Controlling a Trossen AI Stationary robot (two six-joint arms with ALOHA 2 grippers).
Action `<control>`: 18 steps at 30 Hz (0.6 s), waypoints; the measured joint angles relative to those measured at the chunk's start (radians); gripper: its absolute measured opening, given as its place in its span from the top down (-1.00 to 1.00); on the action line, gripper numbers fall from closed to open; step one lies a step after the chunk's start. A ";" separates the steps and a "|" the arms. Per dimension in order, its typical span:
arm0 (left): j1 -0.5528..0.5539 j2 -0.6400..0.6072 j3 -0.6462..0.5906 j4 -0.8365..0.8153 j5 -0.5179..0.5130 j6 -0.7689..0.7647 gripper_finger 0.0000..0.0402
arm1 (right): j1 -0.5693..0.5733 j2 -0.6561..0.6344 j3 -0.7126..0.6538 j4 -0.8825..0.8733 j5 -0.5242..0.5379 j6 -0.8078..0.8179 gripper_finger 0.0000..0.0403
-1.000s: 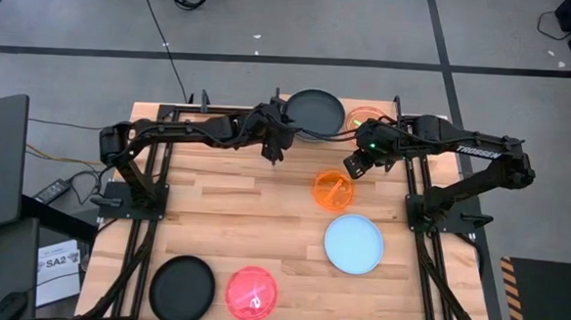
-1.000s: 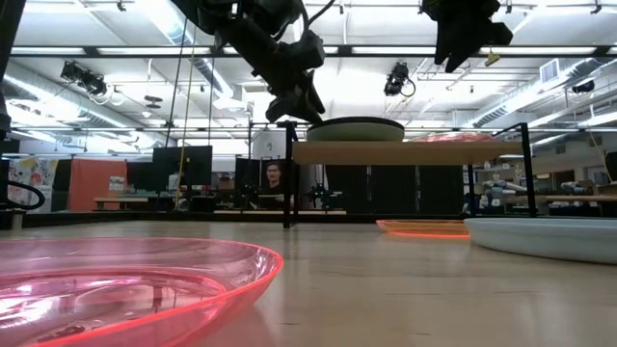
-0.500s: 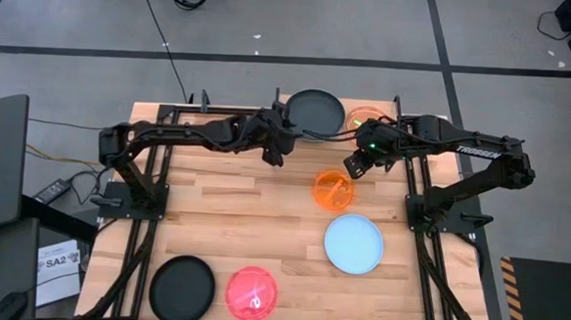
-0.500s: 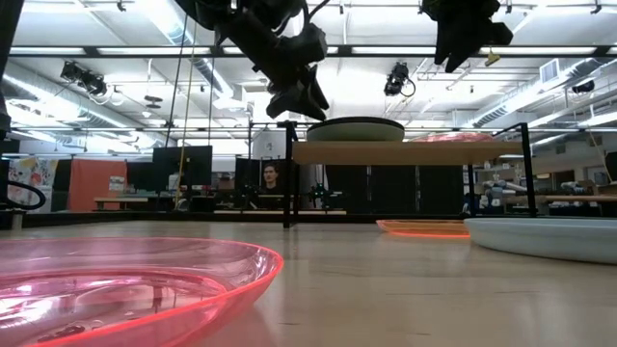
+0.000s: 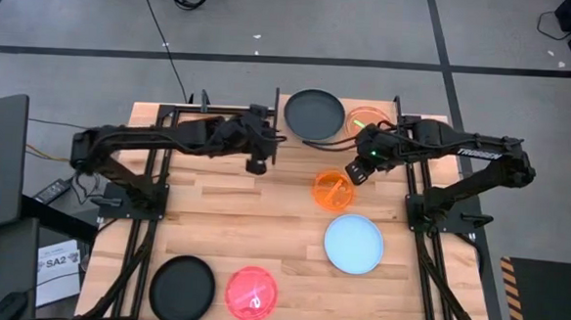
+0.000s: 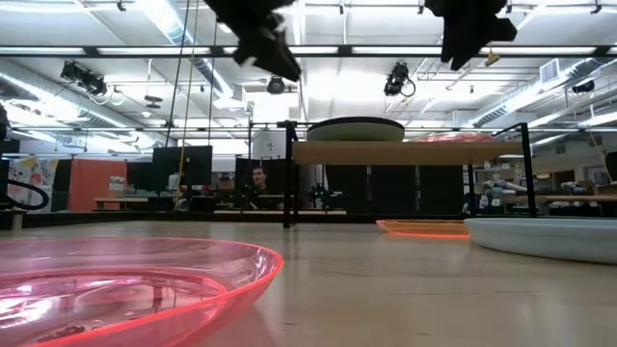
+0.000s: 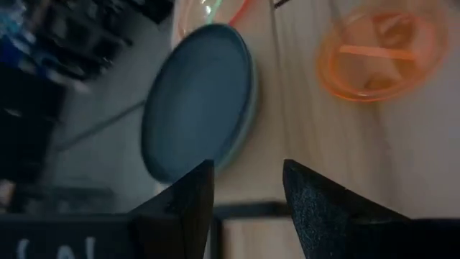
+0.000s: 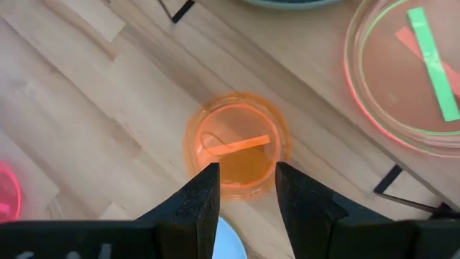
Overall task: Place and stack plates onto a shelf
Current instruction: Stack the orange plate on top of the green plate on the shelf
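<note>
The left gripper hangs above the bare tabletop just left of the shelf, its two fingers spread with nothing between them. In the left wrist view a dark plate lies on the shelf beyond those fingers, stacked on a paler plate whose rim shows beneath it.

The right gripper hovers over the small orange plate, which lies on the table just in front of the shelf. Its fingers are parted around empty air, and the orange plate shows through the gap below them, apart from them.

On the shelf, the dark plate sits at the left end, and a translucent reddish plate carrying a green strip sits at the right end, partly under the right arm.

Nearer the front of the table, a light blue plate lies right of centre, below the orange one. A black plate and a pink plate lie side by side at the front left edge.
</note>
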 joint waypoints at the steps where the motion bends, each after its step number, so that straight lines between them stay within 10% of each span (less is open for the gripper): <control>1: -0.003 -0.024 0.000 -0.053 0.001 -0.039 0.14 | 0.008 0.000 0.000 -0.001 0.002 0.000 0.30; 10: -0.020 -0.182 -0.002 -0.408 0.206 -0.398 0.14 | 0.071 0.000 0.000 -0.006 0.068 0.010 0.30; 18: -0.105 -0.252 -0.174 -0.374 0.270 -0.532 0.14 | 0.114 0.000 0.000 -0.007 0.100 0.016 0.30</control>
